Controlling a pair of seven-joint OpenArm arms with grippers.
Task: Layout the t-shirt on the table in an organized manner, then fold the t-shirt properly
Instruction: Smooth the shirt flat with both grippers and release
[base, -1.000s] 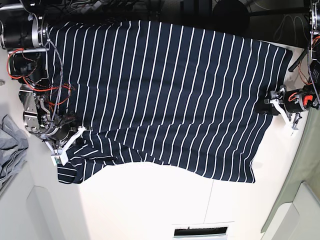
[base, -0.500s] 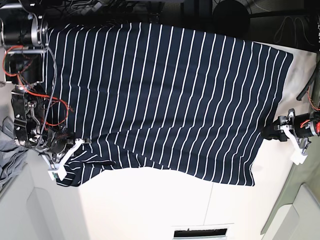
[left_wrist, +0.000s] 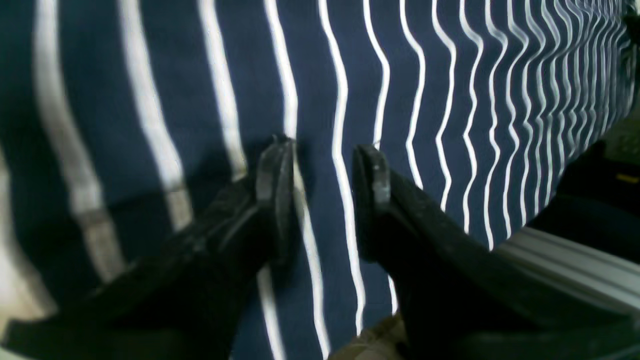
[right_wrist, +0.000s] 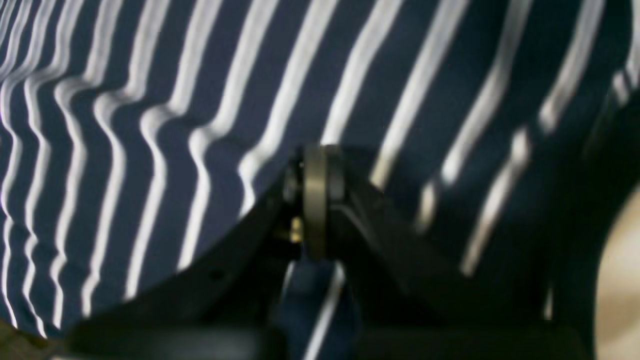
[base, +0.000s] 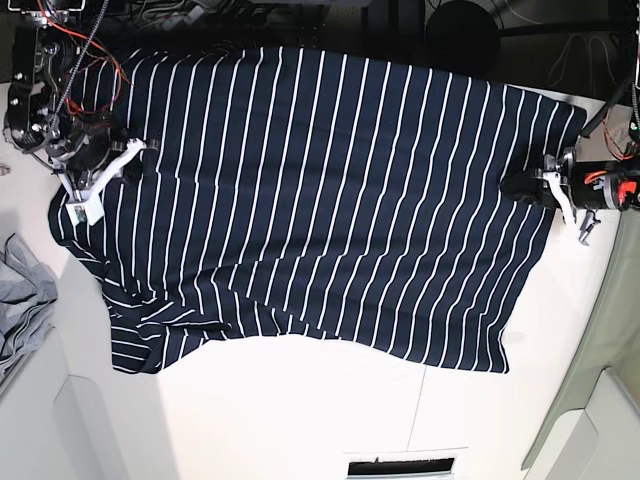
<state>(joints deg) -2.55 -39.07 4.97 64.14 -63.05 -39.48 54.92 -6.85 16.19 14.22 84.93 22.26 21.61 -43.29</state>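
We see the t-shirt (base: 320, 200) spread flat over most of the table (base: 300, 410), its far edge running along the table's back edge and its near hem lying well short of the front edge, so a broad white strip of tabletop shows in front of it. The thin white stripes run front to back across the dark navy cloth. Near the base view's lower left corner of the shirt the fabric is bunched and folded over itself; elsewhere it lies mostly smooth, with mild ripples.

Our right gripper (base: 128, 158) sits over the shirt near the table's back corner on the base view's left side. In its wrist view the right gripper (right_wrist: 315, 200) has its jaws pressed together, with a strip of striped cloth showing below the tips, though we cannot tell for certain that the cloth is pinched.

Our left gripper (base: 525, 185) rests at the shirt's opposite side edge, on the base view's right. In its wrist view the left gripper (left_wrist: 322, 165) has its jaws spread apart over the striped fabric, a white stripe visible in the gap between them; whether the tips touch the cloth we cannot tell.

A crumpled light grey garment (base: 22, 300) lies off the table's left edge.
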